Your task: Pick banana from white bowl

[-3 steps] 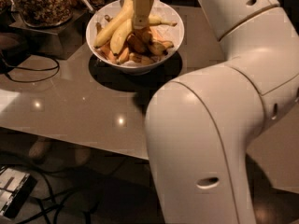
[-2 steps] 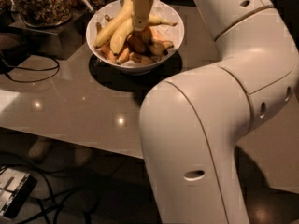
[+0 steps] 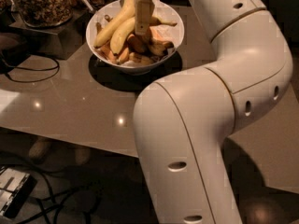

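The white bowl (image 3: 175, 34) stands on the table at the top centre of the camera view. Two long bright-yellow bananas lie in its left half, leaning on the rim; the nearer long banana (image 3: 122, 35) lies right beside the gripper. Short orange-brown bananas (image 3: 140, 50) fill the bottom of the bowl. My gripper (image 3: 143, 29) reaches straight down into the bowl from the top edge, its tip among the fruit, touching or nearly touching the long banana. My wrist hides the bowl's far rim.
My large white arm (image 3: 201, 120) fills the right and lower middle of the view. A glass jar of brown nuts (image 3: 42, 3) stands on a dark stand at the top left. A black cable (image 3: 28, 71) loops on the glossy table (image 3: 84, 106). The table's front edge runs below, with floor clutter (image 3: 11, 190) under it.
My arm's elbow has swung a little to the left in the foreground. The gripper has moved a little lower in the bowl; the bananas have not visibly moved.
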`<state>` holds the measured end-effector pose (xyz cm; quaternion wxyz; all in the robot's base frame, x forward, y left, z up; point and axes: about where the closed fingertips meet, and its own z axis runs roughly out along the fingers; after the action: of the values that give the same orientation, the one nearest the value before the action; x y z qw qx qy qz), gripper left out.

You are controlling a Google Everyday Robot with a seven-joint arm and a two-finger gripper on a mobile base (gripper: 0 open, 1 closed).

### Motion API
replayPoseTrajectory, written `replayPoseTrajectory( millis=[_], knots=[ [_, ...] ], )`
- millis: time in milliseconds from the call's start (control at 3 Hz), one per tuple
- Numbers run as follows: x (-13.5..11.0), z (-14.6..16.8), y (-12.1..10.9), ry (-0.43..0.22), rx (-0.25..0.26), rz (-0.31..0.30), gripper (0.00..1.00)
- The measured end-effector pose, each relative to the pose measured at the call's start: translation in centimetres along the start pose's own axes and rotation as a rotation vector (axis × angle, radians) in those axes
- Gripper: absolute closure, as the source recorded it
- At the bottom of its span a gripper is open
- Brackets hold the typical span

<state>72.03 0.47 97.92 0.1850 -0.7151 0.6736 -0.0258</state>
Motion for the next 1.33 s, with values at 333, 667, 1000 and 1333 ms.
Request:
replayPoseTrajectory(
  millis=[333,667,1000,1333],
  knots=[
    [0.2,0.8,0.0,0.008,-0.016,0.012,0.37],
    [0.0,1.8,0.0,0.015,-0.032,0.009,0.37],
    [0.0,2.6,0.1,0.020,-0.051,0.011,0.36],
    [0.4,2.8,0.3,0.031,-0.061,0.006,0.55]
  ],
)
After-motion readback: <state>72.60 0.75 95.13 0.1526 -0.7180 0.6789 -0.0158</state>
